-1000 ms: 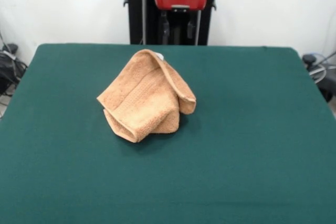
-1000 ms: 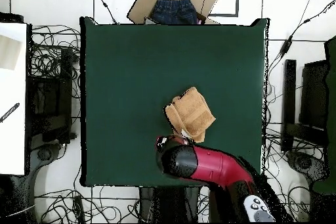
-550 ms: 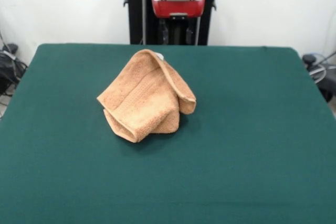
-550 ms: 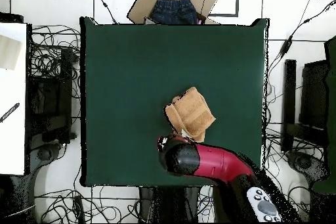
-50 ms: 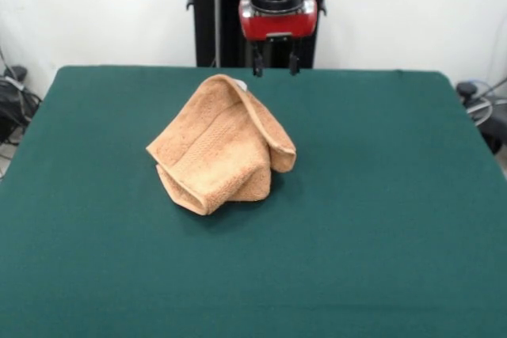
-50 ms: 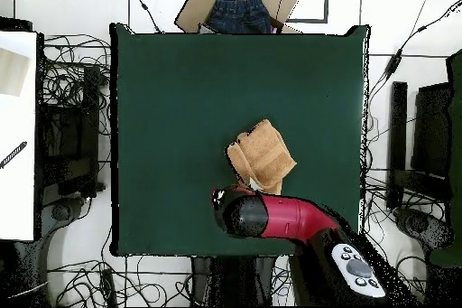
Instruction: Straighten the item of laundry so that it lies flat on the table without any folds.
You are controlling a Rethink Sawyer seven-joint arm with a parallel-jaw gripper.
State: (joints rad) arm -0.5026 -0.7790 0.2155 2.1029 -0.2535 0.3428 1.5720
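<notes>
The hand towel sits crumpled and folded over itself mid-surface, untouched. Behind it the gripper hovers with fingers spread apart and empty. This looks like the approach; next it needs to descend and pinch an exposed corner.

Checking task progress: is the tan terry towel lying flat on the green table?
No, the tan terry towel sits bunched in raised folds on the green table.

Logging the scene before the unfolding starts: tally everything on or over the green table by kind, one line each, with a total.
Towel, tan, crumpled and folded: 1
Table, green cloth: 1
Gripper, fingers apart, holding nothing: 1
Total: 3
</notes>
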